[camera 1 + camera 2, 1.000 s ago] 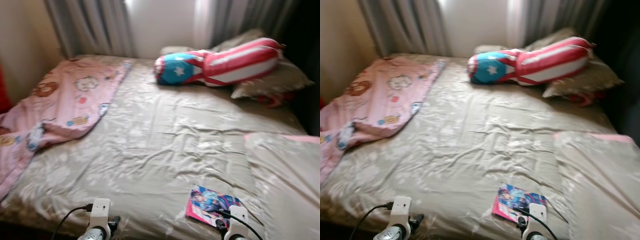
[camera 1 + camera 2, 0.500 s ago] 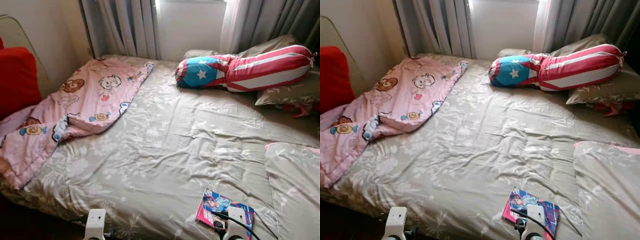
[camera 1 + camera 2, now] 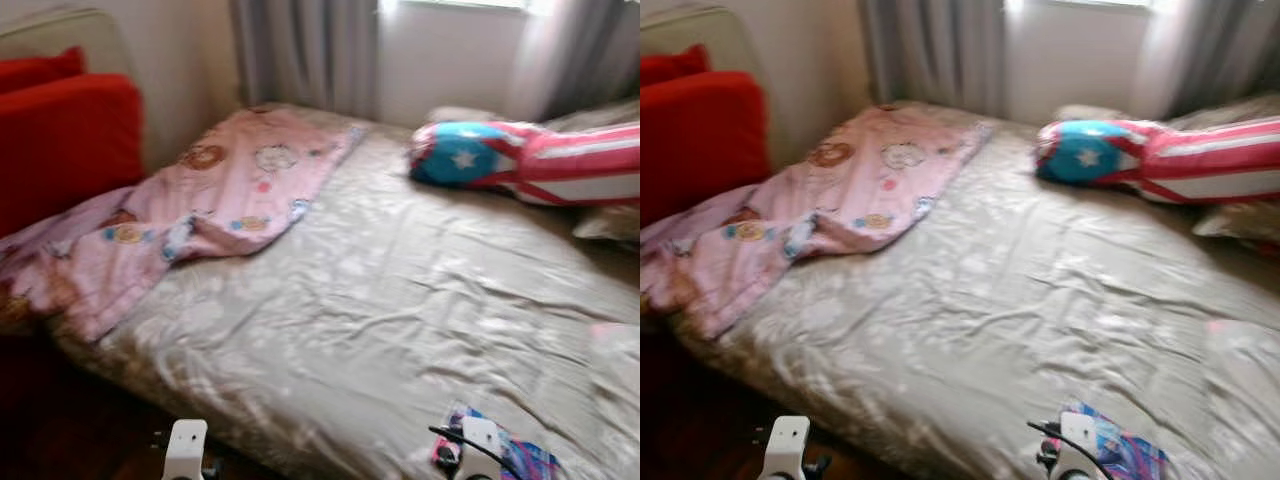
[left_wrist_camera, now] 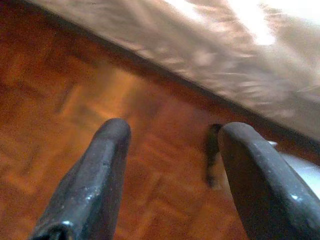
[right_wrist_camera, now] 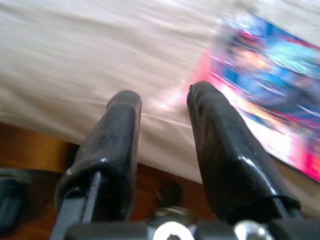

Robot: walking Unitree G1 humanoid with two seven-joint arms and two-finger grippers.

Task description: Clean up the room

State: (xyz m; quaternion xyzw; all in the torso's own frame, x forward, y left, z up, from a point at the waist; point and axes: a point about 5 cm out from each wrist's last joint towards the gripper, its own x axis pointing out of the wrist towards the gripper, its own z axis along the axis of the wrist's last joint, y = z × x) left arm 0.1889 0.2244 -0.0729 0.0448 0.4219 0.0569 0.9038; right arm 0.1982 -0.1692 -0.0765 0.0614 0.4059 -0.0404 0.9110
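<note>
While glossy book (image 5: 270,95) lies on wrinkled bedspread (image 3: 400,300), both end effectors gape empty.

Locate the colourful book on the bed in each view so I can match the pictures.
Left eye: book at the bed's near right edge, partly behind the right arm.
Right eye: same spot.
Left wrist: not in it.
Right wrist: beyond the right gripper.
Shared landmark: the beige sheet.
</note>
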